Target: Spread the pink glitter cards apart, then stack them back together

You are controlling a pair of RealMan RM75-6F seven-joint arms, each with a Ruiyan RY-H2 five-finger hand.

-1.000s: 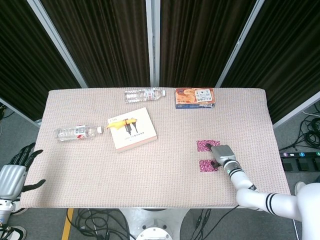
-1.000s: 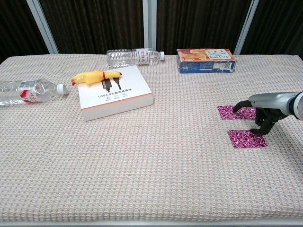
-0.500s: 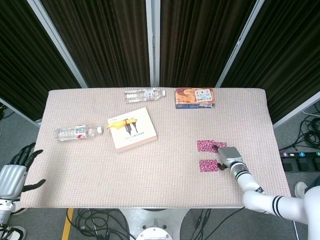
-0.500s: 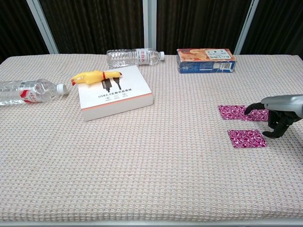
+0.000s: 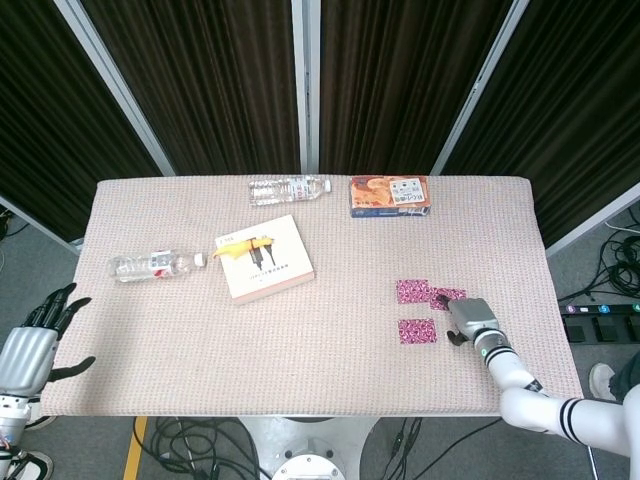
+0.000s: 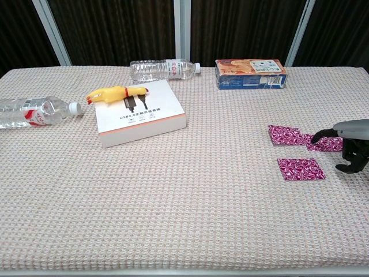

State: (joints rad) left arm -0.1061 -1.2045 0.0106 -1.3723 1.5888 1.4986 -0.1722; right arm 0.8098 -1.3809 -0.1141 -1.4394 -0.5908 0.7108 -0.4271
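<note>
Since the earlier frames, the right hand (image 6: 351,151) has drawn back toward the table's right edge, dragging one pink glitter card (image 6: 326,143) with it, so that three cards now lie uncovered where two showed before. One extended fingertip (image 6: 316,139) rests on this dragged card, while the remaining fingers curl downward over the table cloth (image 6: 190,190) and hold nothing. Just beyond that fingertip, on the side away from the wrist, lies the second pink card (image 6: 286,134), its near edge touching or slightly under the dragged card; which of the two cannot be told. The third pink card (image 6: 300,168) lies flat and apart, just beside the curled fingers on their inner side. In the head view the left hand (image 5: 30,343) hangs off the table's left corner, fingers spread and empty, unchanged in place. Well apart from both hands lie a white box (image 6: 140,112) with a yellow rubber chicken (image 6: 116,93) on its top edge, a clear bottle (image 6: 164,69) and a snack box (image 6: 251,74) along the far edge, and a second bottle (image 6: 31,111) on its side at far left.
</note>
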